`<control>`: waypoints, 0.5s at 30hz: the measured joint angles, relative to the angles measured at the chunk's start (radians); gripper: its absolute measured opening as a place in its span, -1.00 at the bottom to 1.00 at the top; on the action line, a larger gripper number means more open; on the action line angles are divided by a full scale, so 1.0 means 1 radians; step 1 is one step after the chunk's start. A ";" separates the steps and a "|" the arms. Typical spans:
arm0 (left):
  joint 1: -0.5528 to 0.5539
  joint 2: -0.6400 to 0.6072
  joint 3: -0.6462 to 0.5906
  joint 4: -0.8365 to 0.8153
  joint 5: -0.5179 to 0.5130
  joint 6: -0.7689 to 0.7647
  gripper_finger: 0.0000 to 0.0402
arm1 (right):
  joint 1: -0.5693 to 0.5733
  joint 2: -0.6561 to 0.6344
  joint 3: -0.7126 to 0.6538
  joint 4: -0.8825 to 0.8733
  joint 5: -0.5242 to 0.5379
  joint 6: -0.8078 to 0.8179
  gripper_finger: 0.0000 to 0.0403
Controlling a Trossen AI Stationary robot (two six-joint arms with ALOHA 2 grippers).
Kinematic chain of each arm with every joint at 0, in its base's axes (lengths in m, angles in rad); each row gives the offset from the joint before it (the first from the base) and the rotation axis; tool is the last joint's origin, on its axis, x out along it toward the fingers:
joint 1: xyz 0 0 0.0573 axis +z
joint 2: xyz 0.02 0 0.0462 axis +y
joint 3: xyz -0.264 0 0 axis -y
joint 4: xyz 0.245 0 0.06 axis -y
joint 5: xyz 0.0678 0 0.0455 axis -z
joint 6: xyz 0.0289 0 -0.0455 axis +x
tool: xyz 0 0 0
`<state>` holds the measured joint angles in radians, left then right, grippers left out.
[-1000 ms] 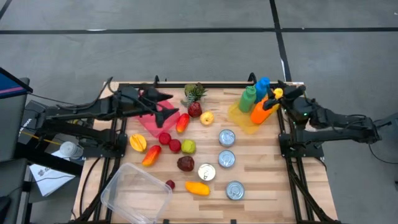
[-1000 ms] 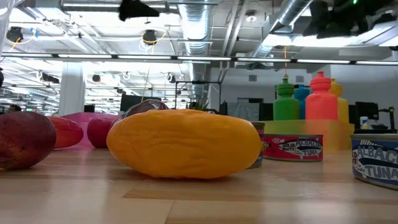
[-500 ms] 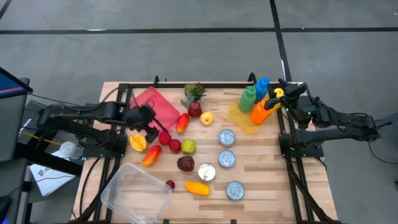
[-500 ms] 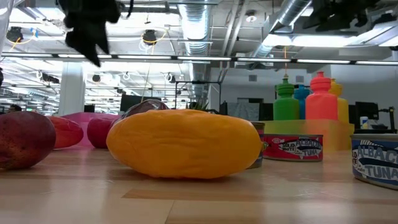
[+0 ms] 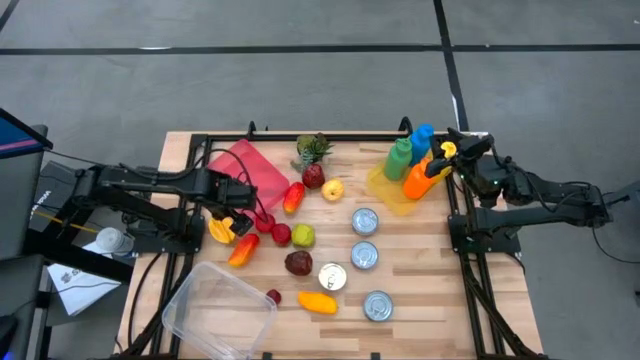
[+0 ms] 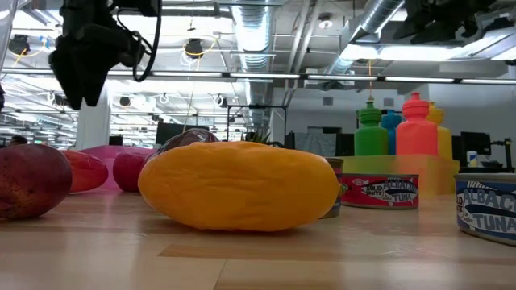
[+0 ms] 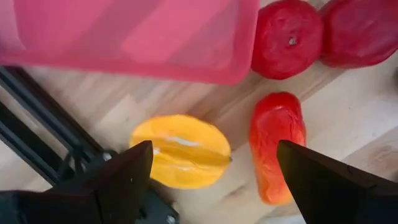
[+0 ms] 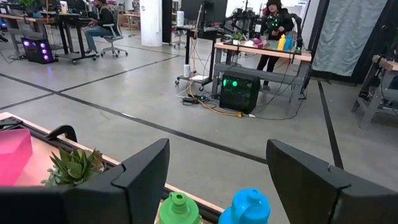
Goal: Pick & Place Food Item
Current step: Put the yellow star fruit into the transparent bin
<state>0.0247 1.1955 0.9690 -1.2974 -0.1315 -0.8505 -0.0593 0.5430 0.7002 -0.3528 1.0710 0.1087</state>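
Note:
A yellow-orange fruit lies on the wooden table near the left rail. Beside it lie a red-orange fruit and two red fruits. My left gripper hangs open above the yellow-orange fruit and points down, with nothing between its fingers. My right gripper waits open and level at the back right, by the bottles.
A pink tray lies just behind the left gripper. A clear plastic container stands at the near left. Several tuna cans, a large orange fruit and other fruits fill the middle. Bottles in a yellow tray stand at the back right.
My left gripper has swung from level over the pink tray to pointing down. It has come down and moved toward the table's near left, over the yellow-orange fruit. It has stayed open.

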 joint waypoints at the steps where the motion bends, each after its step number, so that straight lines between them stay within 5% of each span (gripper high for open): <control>1: -0.004 -0.008 0.000 -0.012 0.000 -0.023 0.67 | 0.000 0.000 0.000 -0.012 0.000 0.011 0.29; 15: -0.057 -0.010 0.001 -0.109 -0.027 -0.477 0.67 | 0.000 0.000 0.000 -0.084 -0.008 0.068 0.29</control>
<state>-0.0319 1.1858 0.9695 -1.4061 -0.1588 -1.3274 -0.0593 0.5430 0.7001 -0.4366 1.0634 0.1768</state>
